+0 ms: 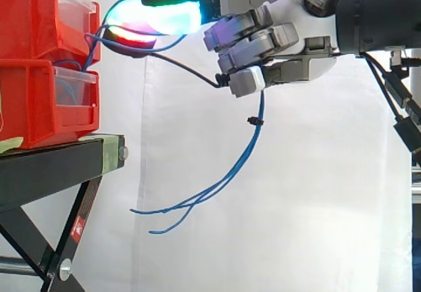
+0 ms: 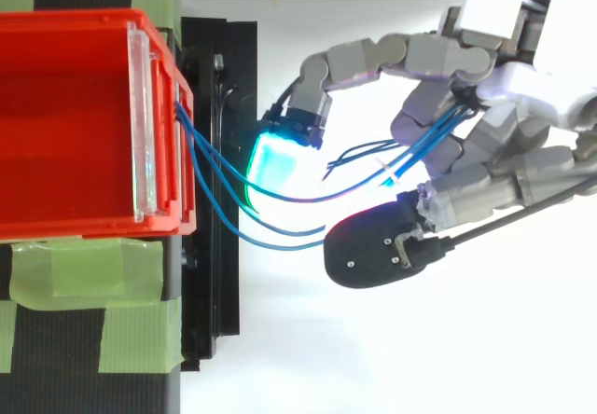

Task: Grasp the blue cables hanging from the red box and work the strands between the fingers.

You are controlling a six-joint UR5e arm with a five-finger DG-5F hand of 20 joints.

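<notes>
**Side view.** The hand [image 1: 289,48] enters from 3 o'clock. Its lower fingers are curled round the blue cables [image 1: 253,144], while two longer digits reach toward 9 o'clock with glowing fingertips [image 1: 164,16]. The strands leave the front of the red box [image 1: 29,16] and sag in a shallow arc past the glowing pads. They then pass through the curled fingers and hang toward 7 o'clock, where the loose ends splay free of any support. A small dark tie [image 1: 252,119] binds the bundle just below the grip. To work the strands well, the fingers should probably roll lightly, one against the next. Slack should be kept toward the box, since a pull toward 3 o'clock could tug the anchored ends. The tie may limit how far the strands can spread. The black stand [image 1: 52,167] lies at 8 o'clock, well apart from the hand.

**Top view.** The red box [image 2: 84,24] sits at 9 o'clock. The blue cables [image 2: 280,235] fan from its front edge toward 3 o'clock and run in between the curled fingers. The cyan pad and a dark pad flank the strands on either side. The stand's front rail [image 2: 219,274] lies beneath the span near the extended fingertips, but the red box's front edge is the likeliest thing to be struck. Green tape [image 2: 84,330] covers the stand at 7 o'clock.
</notes>
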